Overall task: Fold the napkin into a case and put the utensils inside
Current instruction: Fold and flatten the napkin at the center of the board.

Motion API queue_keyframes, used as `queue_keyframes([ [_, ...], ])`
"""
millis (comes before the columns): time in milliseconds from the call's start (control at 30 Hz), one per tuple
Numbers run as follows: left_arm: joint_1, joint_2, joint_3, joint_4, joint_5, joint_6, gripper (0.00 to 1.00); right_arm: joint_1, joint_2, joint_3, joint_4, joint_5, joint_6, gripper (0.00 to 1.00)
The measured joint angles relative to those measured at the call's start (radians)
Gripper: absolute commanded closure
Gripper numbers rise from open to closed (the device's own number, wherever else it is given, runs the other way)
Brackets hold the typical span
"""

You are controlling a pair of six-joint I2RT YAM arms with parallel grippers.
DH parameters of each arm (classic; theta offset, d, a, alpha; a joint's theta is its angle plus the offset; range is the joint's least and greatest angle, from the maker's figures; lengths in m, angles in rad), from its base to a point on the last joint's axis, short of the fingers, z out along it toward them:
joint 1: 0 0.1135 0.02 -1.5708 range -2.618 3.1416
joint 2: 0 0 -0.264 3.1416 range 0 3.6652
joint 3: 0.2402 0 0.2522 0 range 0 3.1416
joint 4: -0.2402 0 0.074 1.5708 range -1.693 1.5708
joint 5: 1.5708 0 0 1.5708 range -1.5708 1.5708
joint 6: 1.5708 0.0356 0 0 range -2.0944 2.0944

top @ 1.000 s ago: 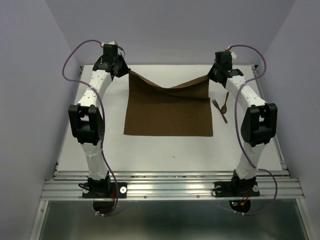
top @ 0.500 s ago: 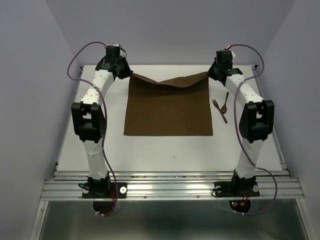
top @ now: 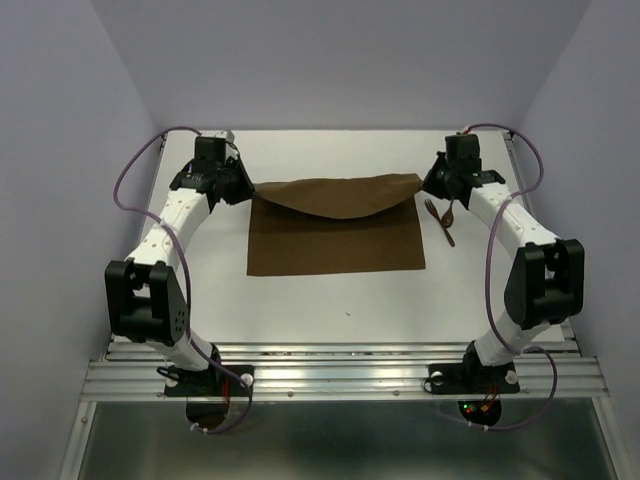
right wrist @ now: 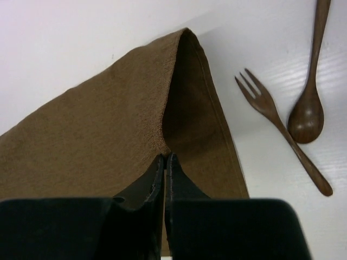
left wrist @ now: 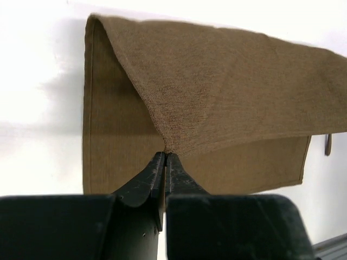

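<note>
While left gripper (left wrist: 164, 160) and right gripper (right wrist: 164, 158) each pinch one far corner, napkin (top: 335, 240) sags between them over table (top: 330, 300): soft, light, limp. Hold corners, keep taut. Just beside right edge: fork (right wrist: 279, 125), spoon (right wrist: 305, 116).

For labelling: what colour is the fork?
Plain dark brown; the fork shows best in the right wrist view.

— How does the napkin (left wrist: 217, 92) look on your screen?
— I see matt brown cloth with a fine, slightly rough weave. The fork (right wrist: 283, 129) and spoon (right wrist: 306, 119) look like smooth dark wood, with little shine. The tabletop (top: 330, 300) is smooth, white and matt.
</note>
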Motion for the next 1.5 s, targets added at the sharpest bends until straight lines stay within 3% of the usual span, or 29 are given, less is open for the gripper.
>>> queue_keyframes([
  [333,0.0,-0.194,-0.292,0.019,0.011,0.0,1.0,0.0,-0.155,-0.243,-0.016,-0.072,0.009,0.99],
  [667,0.0,-0.316,-0.476,0.036,0.012,-0.015,1.0,0.0,-0.227,-0.338,-0.035,-0.089,0.009,0.99],
  [1500,0.0,-0.369,-0.525,-0.005,0.006,-0.037,1.0,0.0,-0.332,-0.431,-0.084,-0.084,0.024,0.99],
])
